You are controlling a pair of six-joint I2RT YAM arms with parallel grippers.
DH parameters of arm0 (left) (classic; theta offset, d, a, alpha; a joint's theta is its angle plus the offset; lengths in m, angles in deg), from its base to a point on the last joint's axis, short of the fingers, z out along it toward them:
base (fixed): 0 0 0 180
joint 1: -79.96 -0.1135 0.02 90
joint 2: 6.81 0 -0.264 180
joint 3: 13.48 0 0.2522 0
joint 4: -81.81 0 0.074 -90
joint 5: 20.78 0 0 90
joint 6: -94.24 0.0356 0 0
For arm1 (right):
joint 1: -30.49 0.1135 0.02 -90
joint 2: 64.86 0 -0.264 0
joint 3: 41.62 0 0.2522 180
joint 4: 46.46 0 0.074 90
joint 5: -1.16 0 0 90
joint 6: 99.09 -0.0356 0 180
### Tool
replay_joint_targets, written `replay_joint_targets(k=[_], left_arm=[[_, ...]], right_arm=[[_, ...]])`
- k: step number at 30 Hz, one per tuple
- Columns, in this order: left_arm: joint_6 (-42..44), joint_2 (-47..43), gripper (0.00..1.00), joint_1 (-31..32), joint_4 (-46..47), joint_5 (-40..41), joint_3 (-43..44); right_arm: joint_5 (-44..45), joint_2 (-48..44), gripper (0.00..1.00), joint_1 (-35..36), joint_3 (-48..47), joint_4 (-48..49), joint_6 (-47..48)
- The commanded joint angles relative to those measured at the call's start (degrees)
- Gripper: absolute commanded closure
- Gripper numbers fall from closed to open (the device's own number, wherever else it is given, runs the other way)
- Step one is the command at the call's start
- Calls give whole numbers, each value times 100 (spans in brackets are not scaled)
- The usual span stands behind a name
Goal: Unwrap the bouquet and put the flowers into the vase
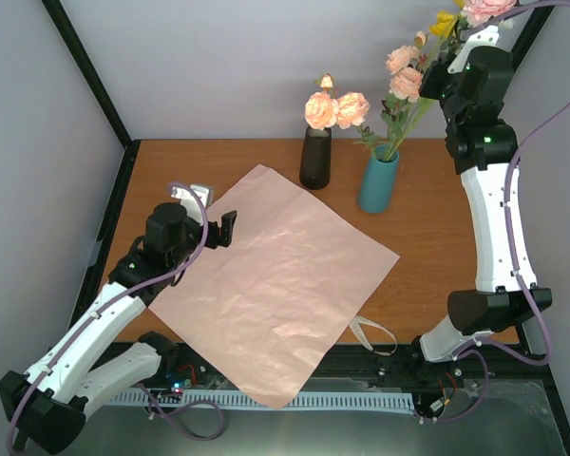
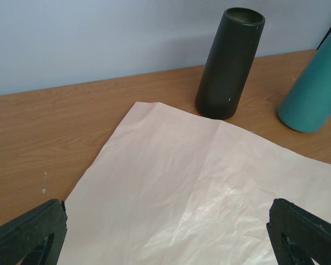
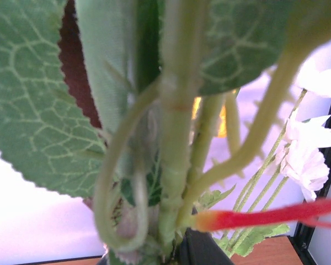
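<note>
The right claw [image 1: 437,78], high over the bench's [image 1: 437,256] 1 o'clock corner, was clenched on the flowers [image 1: 404,76]. Its fingers were hidden behind blossoms, the topmost cut off by the frame, and its own camera gave mostly blurred stems and leaves. The stem ends dipped into the teal vase [image 1: 378,182]. Two roses [image 1: 334,110] stood in the dark vase [image 1: 314,160]. The left claw [image 1: 223,231] hung released over the 10 o'clock edge of the pink paper [image 1: 275,285]. The ribbon [image 1: 372,334] touched the paper's 4 o'clock edge.
</note>
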State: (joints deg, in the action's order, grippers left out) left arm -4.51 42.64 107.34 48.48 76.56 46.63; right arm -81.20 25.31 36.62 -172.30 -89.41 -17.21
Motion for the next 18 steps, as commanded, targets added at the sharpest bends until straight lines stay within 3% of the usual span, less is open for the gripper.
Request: replay_joint_targets(k=[1,10,12,15,18], left_arm=[[-74,-136,0,-31,-82,40,11],[-60,-290,1,-35,-257,41,28],[-57,-322,1,-36,-289,45,40],[-46,-354,1,-31,-342,56,65],[-46,-369,0,-31,-365,79,67]], right_arm=[[197,73,97,2,43,357,56],[374,-346,93,2,1977,1528,-120],[357,-341,79,2,2270,1601,-242],[224,-297,44,2,2427,1236,-533],[169,-413,28,2,2695,970,-923]])
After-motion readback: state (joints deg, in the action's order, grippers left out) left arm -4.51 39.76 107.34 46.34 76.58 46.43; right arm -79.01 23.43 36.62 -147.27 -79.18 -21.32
